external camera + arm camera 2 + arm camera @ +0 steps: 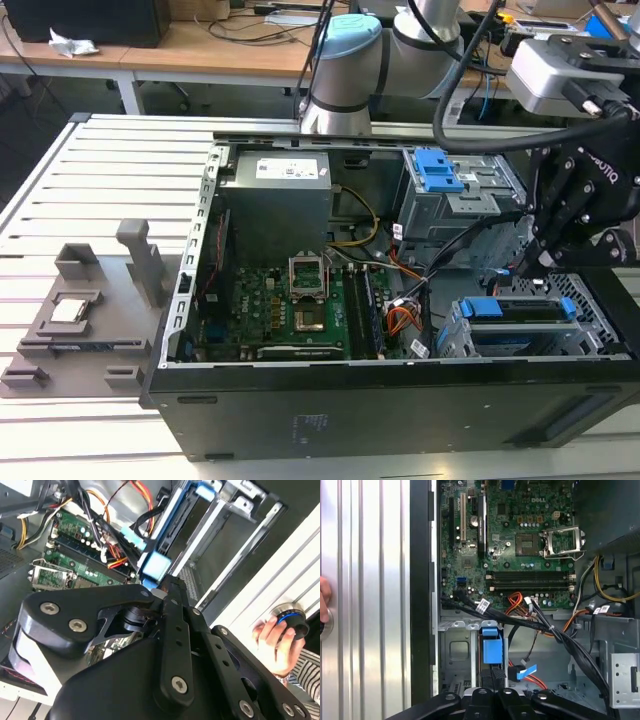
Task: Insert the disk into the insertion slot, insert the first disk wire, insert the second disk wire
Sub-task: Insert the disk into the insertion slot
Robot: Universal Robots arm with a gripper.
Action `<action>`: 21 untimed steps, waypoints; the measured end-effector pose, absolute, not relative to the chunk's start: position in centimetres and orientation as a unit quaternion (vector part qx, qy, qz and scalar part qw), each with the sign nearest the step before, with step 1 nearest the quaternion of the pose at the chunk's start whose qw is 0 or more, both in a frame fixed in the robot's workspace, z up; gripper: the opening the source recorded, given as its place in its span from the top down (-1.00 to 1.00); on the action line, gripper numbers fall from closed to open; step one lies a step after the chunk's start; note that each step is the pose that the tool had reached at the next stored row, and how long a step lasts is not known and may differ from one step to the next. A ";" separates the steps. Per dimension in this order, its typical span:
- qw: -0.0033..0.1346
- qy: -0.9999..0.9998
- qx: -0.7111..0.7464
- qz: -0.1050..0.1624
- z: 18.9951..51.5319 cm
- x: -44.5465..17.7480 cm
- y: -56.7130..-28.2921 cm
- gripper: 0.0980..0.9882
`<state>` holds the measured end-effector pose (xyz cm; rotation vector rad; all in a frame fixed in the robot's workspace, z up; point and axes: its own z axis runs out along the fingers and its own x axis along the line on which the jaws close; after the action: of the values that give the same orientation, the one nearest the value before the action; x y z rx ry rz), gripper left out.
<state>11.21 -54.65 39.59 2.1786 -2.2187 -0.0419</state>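
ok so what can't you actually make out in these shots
- disk's near side: exterior view, hidden below the case wall.
- what the claw holds, if anything: first wrist view, its own black links cover the tip.
- hand: first wrist view, cut by the picture edge.

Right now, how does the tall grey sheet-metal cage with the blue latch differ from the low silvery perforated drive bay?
The tall grey cage stands higher; the low silvery bay sits nearer the exterior camera. The cage carries a blue latch on top; the bay holds the blue-framed disk. Both are sheet metal, at the exterior view's right.
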 end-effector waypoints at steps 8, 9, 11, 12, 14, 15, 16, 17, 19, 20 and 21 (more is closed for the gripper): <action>0.018 -0.713 0.700 -0.016 39.2 13.4 -54.6 0.98; 0.018 -0.713 0.700 -0.016 39.1 13.5 -54.6 0.98; 0.018 -0.713 0.700 -0.016 39.0 13.6 -54.6 0.98; 0.018 -0.713 0.700 -0.016 38.9 13.7 -54.6 0.98; 0.018 -0.713 0.700 -0.016 38.7 13.8 -54.6 0.98; 0.018 -0.713 0.700 -0.016 38.5 13.8 -54.6 0.98; 0.018 -0.713 0.700 -0.016 38.4 13.9 -54.6 0.98; 0.018 -0.713 0.700 -0.016 38.2 13.9 -54.6 0.98; 0.018 -0.713 0.700 -0.016 37.9 14.0 -54.6 0.98; 0.018 -0.713 0.700 -0.016 37.7 14.1 -54.6 0.98; 0.018 -0.713 0.700 -0.016 37.6 14.1 -54.6 0.98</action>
<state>14.11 -54.64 37.57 2.1750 -2.2150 -0.0492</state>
